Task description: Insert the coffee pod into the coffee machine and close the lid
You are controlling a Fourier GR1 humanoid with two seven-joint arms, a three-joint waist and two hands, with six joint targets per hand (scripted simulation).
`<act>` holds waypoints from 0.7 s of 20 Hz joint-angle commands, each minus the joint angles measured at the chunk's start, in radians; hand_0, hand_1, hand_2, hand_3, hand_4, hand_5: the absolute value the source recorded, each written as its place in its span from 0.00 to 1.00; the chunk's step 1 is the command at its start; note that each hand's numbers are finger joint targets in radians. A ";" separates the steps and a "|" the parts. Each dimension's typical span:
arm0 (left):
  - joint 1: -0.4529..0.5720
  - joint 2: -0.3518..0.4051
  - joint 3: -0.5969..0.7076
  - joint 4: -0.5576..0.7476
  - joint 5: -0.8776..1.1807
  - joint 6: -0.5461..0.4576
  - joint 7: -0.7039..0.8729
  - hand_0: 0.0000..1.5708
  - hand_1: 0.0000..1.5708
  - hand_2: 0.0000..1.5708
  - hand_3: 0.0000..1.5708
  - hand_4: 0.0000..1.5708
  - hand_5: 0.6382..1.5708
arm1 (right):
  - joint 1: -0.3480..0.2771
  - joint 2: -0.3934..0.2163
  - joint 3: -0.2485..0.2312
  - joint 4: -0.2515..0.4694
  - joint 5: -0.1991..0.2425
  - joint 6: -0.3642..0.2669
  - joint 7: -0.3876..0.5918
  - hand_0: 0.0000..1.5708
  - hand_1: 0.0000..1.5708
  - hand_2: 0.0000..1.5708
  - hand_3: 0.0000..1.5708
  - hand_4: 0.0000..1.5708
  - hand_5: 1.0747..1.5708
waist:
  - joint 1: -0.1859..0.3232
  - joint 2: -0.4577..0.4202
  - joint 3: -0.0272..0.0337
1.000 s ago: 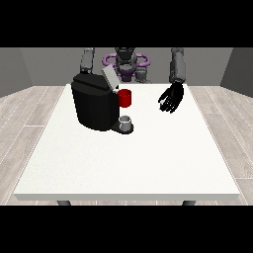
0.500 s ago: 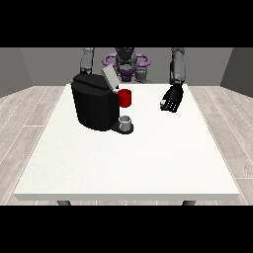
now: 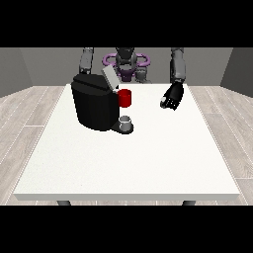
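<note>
Black coffee machine [image 3: 96, 106] sits far-left on the white table [image 3: 133, 163], its lid [image 3: 109, 78] tilted up, a red thing at the machine [image 3: 125, 98] on its right side. A grey cup rests on the machine's base, near side. Hand at the view's right [image 3: 172, 97] hangs above the table, well right of the machine, fingers curled down, holding the coffee pod. Other hand: hidden behind the machine. To do this well, approx: bring your hand left, w/ fingers kept closed on the pod until it's at the red thing.

Black coffee machine [image 3: 95, 106], red thing at the machine [image 3: 125, 98], white table [image 3: 133, 163], black hand [image 3: 172, 97].
</note>
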 commanded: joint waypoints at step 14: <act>-0.209 -0.086 0.056 -0.102 0.092 -0.319 0.082 0.91 0.91 0.89 0.85 0.35 1.00 | -0.006 0.001 -0.023 0.117 0.016 -0.014 -0.022 0.00 0.00 0.00 0.00 0.00 1.00 | 0.026 -0.130 0.0002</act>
